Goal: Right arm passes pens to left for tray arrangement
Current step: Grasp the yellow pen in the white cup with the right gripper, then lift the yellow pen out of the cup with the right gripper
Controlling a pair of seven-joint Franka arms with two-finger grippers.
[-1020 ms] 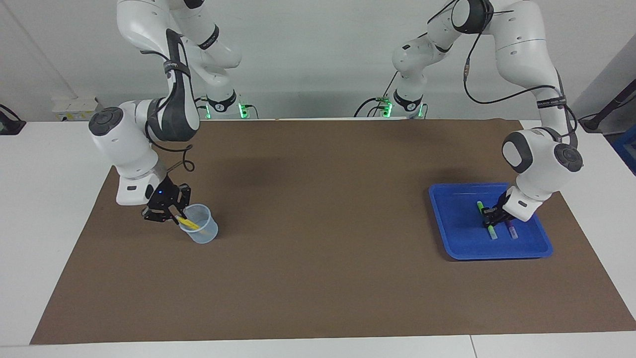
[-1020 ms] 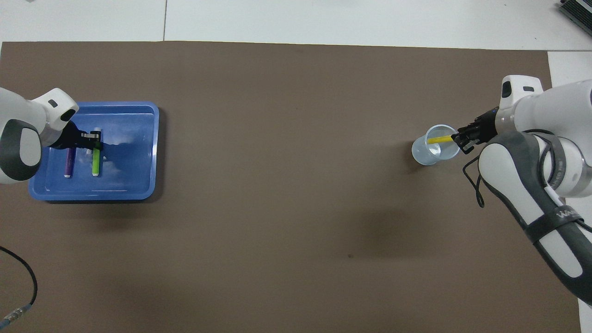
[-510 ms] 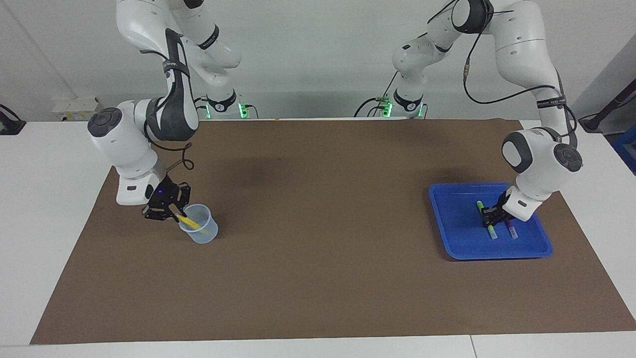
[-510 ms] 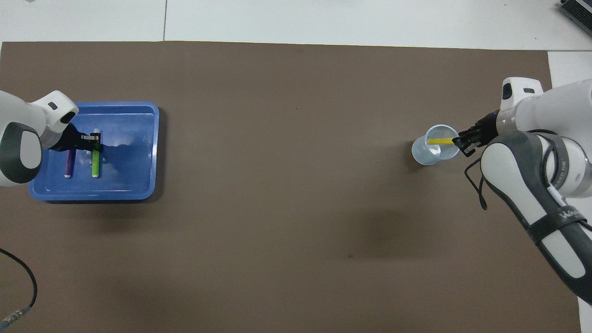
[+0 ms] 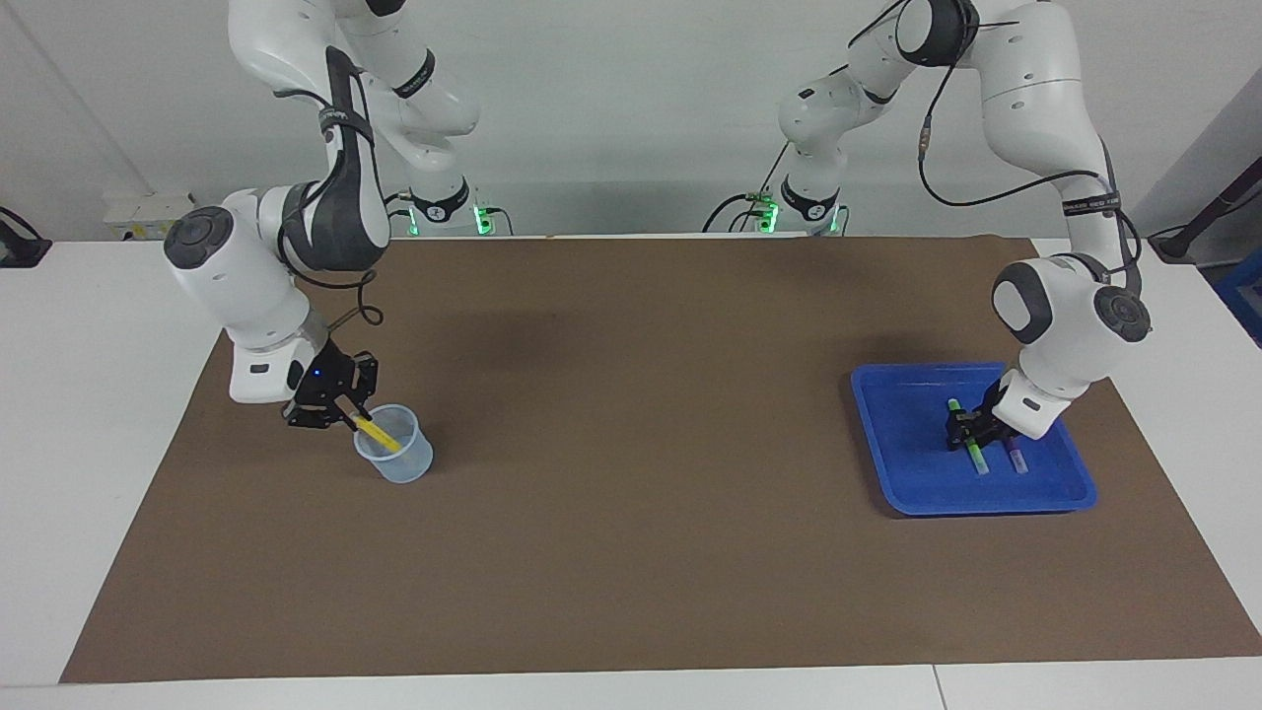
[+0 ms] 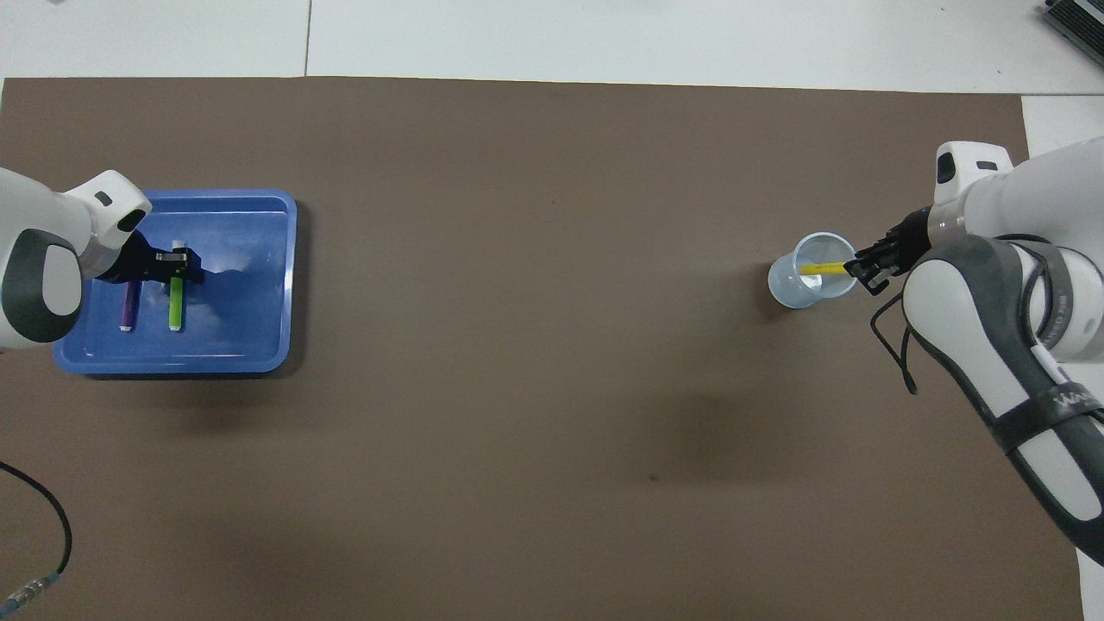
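Two of the three pens already lie in the tray (image 5: 887, 463): the green pen (image 5: 974, 457) and the purple pen (image 5: 1016, 460) rest side by side on its floor, near the rim toward the left arm's end of the tabletop (image 5: 631, 552). The yellow pen (image 5: 379, 435) is the one left; it leans in the cup (image 5: 396, 459) at the right arm's end, its upper end clamped in the closed fingers of the right gripper (image 5: 345, 422). So the last lift, handover and placing are, by my reading, yet to come. The left gripper (image 5: 961, 432) sits low over the green pen; I cannot tell how wide its fingers stand or whether they grip it. The mat between cup and tray is bare, giving ample room for a handover. The tray has free floor beside the green pen, toward the cup.
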